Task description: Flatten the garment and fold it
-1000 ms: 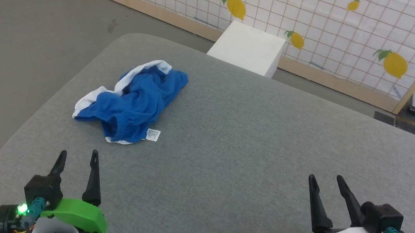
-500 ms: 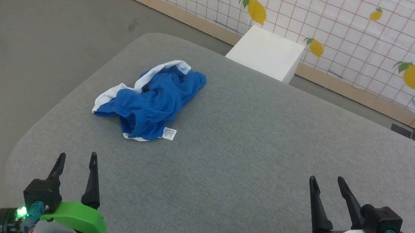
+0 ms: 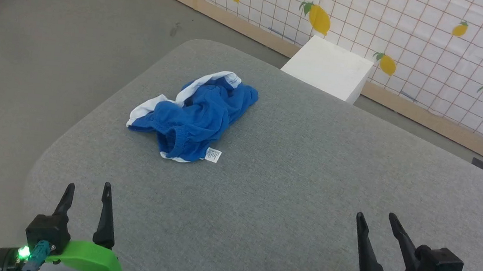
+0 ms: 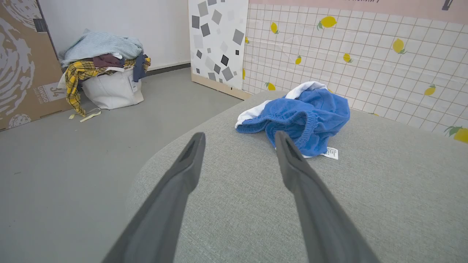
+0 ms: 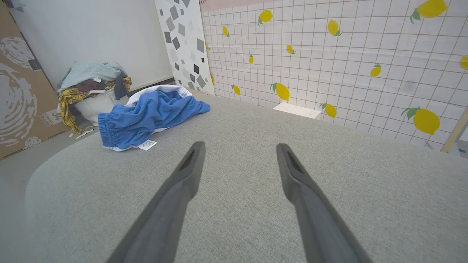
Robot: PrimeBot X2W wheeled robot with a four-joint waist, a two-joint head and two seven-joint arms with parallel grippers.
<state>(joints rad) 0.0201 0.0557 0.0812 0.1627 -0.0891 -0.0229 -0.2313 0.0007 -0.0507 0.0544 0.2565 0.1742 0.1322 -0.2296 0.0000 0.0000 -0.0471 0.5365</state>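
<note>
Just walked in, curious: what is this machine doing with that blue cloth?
A two-armed robot is facing the garment, blue shorts with white trim, lying crumpled on the grey padded table. Nothing is handled yet: the left gripper and the right gripper are both open and empty, well apart from it. Flattening and folding have not begun.

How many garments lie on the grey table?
1: the shorts, crumpled on the table toward its far left corner. Other clothes are heaped on a white bag on the floor, not the table.
</note>
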